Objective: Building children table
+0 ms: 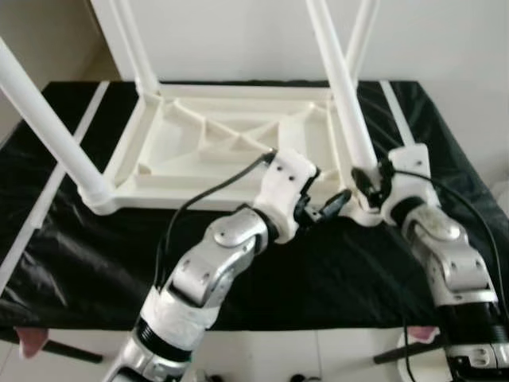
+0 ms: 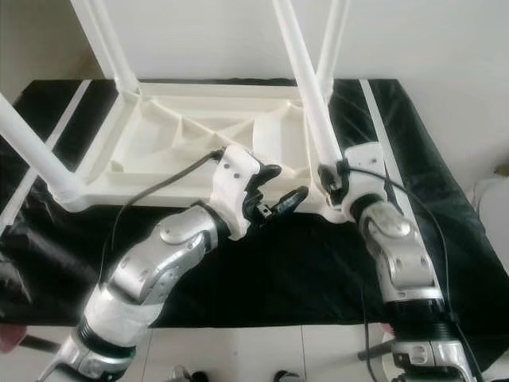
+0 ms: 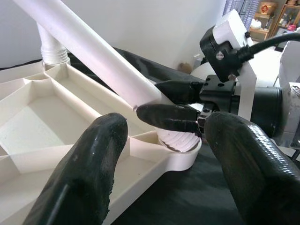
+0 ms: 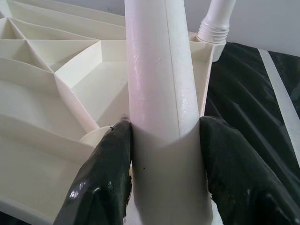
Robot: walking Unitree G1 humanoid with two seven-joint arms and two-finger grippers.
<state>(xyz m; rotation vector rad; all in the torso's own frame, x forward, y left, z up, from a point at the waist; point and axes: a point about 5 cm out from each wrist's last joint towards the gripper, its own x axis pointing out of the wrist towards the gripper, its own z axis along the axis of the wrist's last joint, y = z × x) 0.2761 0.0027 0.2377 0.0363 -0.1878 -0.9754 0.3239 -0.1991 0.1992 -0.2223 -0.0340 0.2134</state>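
Note:
A white plastic children's table [image 1: 215, 139] lies upside down on a black cloth [image 1: 318, 270], its four legs pointing up. My right gripper [image 1: 364, 179] is shut on the near right leg [image 1: 342, 95] just above its threaded socket at the table's corner. In the right wrist view both black fingers [image 4: 101, 173] press against that leg [image 4: 159, 70]. My left gripper [image 1: 324, 197] hovers open at the table's front rim, just left of that corner and touching nothing. The left wrist view looks between its own fingers [image 3: 89, 173] at the leg [image 3: 89, 51] and the right gripper's fingers [image 3: 168, 117].
The near left leg [image 1: 48, 119] slants up and out to the left. The far legs [image 1: 131, 40] stand by the white wall. White tape strips [image 1: 48, 199] run along the cloth's sides. The cloth's front edge drops to a pale floor.

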